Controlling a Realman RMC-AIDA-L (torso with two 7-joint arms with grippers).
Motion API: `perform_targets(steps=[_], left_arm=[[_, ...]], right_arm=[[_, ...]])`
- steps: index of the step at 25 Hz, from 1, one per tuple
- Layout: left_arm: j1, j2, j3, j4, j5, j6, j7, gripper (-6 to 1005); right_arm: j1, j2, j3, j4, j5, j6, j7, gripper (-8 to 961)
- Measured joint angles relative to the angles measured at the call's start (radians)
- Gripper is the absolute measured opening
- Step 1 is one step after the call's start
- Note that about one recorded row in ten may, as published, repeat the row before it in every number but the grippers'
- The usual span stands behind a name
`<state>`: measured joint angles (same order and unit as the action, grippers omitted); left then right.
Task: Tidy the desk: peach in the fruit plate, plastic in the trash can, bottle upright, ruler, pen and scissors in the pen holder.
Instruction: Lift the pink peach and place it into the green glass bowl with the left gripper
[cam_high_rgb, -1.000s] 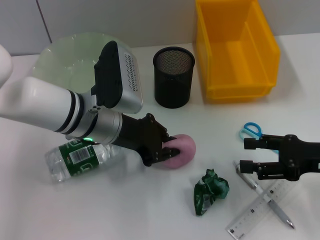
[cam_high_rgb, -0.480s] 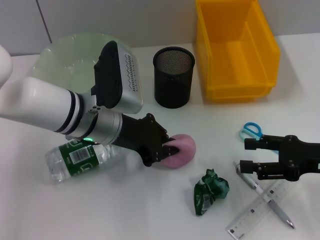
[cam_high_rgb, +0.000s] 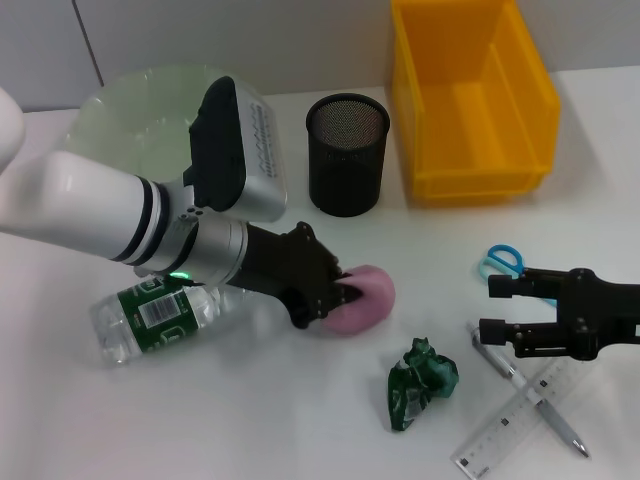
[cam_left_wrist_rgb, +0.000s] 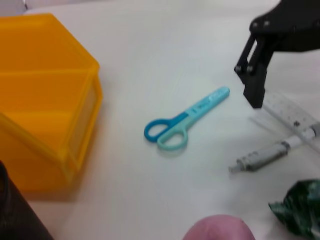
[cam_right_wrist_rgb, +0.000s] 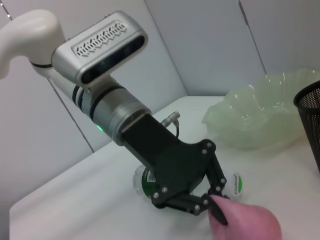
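Note:
My left gripper (cam_high_rgb: 336, 298) is shut on the left side of the pink peach (cam_high_rgb: 365, 298), which rests on the table; the right wrist view shows the gripper (cam_right_wrist_rgb: 214, 201) and the peach (cam_right_wrist_rgb: 246, 223) too. The bottle (cam_high_rgb: 150, 320) lies on its side under the left arm. The crumpled green plastic (cam_high_rgb: 421, 382) lies in front of the peach. The blue scissors (cam_high_rgb: 503, 262), pen (cam_high_rgb: 535, 398) and clear ruler (cam_high_rgb: 515, 422) lie at the right. My right gripper (cam_high_rgb: 503, 310) is open and empty, hovering between the scissors and the pen.
The green fruit plate (cam_high_rgb: 125, 120) stands at the back left, the black mesh pen holder (cam_high_rgb: 346, 152) at the back middle, and the yellow bin (cam_high_rgb: 470, 100) at the back right. The left wrist view shows the scissors (cam_left_wrist_rgb: 187, 120), the pen (cam_left_wrist_rgb: 270, 155) and the bin (cam_left_wrist_rgb: 45, 100).
My left gripper's fingers have closed in on the peach and nudged it slightly right. The right arm has not moved.

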<state>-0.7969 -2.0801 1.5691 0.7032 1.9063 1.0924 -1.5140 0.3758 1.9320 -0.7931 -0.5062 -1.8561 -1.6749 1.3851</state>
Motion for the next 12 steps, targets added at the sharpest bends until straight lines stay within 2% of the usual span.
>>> perform_targets(steps=[6,12], left_arm=[[0.019,0.008,-0.054,0.058,-0.035,0.051,-0.025,47],[0.047,0.009,-0.175,0.117,-0.038,0.111,-0.047,56]], right_arm=[[-0.001,-0.001,0.0,0.0,0.0,0.0,0.0,827],[-0.002,-0.002,0.0,0.0,0.0,0.0,0.0,827]])
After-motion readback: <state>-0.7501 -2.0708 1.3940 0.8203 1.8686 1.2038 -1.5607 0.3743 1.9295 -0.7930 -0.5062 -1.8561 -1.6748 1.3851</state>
